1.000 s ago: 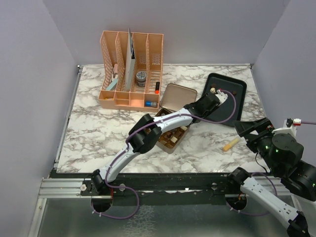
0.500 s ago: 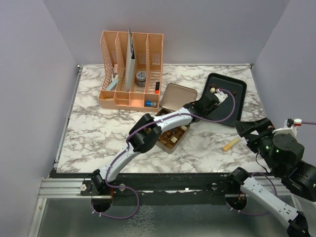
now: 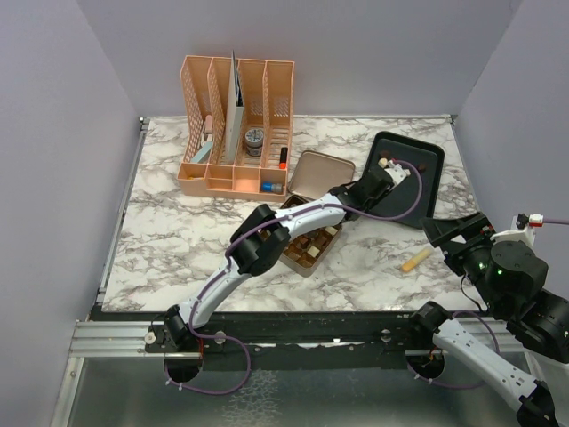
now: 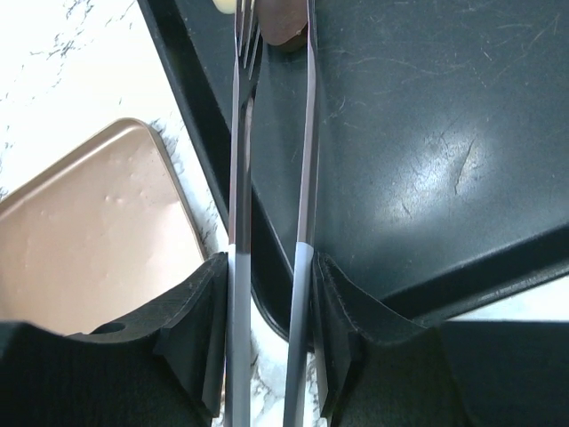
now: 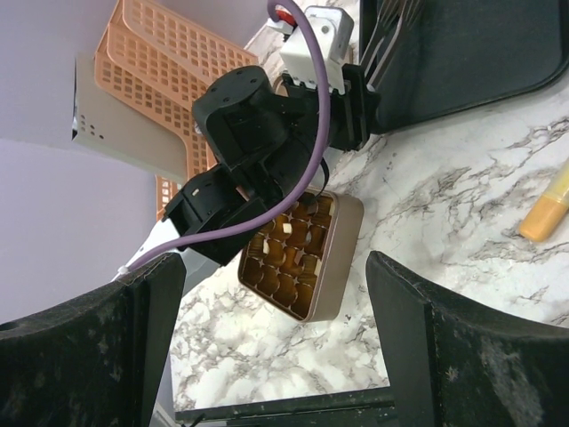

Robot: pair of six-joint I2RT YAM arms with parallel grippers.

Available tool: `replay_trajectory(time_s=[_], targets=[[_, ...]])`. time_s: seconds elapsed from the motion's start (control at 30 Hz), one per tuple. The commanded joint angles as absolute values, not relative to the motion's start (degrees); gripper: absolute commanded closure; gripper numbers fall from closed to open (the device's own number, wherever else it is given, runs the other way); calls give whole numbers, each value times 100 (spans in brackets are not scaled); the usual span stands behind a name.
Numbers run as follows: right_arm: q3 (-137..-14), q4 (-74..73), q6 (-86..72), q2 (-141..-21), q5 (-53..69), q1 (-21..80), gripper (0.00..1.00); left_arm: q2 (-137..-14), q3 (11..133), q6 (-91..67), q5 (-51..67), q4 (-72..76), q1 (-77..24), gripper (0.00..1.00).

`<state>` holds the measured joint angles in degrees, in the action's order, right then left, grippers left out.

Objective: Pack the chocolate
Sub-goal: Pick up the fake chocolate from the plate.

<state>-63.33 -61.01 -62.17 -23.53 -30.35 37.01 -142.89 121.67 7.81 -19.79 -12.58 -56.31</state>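
Observation:
My left gripper (image 4: 269, 285) (image 3: 373, 187) is shut on a pair of metal tongs (image 4: 307, 178) that reach out over the black tray (image 4: 427, 160) (image 3: 418, 191). A brown piece of chocolate (image 4: 286, 31) sits between the tong tips, with a cream piece (image 4: 227, 7) just left of it. It is unclear whether the tips are pinching it. The square gold tin (image 3: 311, 247) (image 5: 307, 258) lies under the left forearm, its cells partly filled with chocolate. Its lid (image 3: 318, 172) (image 4: 89, 231) lies beside the tray. My right gripper (image 5: 276, 338) (image 3: 442, 233) hangs open and empty near the table's right side.
An orange desk organiser (image 3: 236, 124) (image 5: 169, 80) holding small items stands at the back left. A yellow stick (image 3: 415, 260) (image 5: 544, 213) lies on the marble table near the right gripper. Grey walls close off the left, back and right.
The left arm has stayed in place over the tray's near-left edge. The right arm has not moved.

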Motion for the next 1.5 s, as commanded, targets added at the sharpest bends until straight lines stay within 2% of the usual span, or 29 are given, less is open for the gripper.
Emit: replay_trajectory(time_s=[0.0, 0.53, 1.1, 1.47], targets=[[-6287, -6189, -6319, -2331, -3059, 3688, 13, -13485, 11895, 545, -1910, -1186, -5634, 67], [-6019, -6180, -6348, -2154, -3005, 3683, 13, -11697, 10369, -556, -1556, -1671, -5481, 69], [-5756, -6186, -6240, -2413, -3011, 3683, 13, -9021, 8469, -1488, -1316, -3717, -5269, 69], [-5670, -6203, -6232, -2610, -2923, 3683, 13, -7667, 7953, -1966, -388, -5229, -5256, 69]])
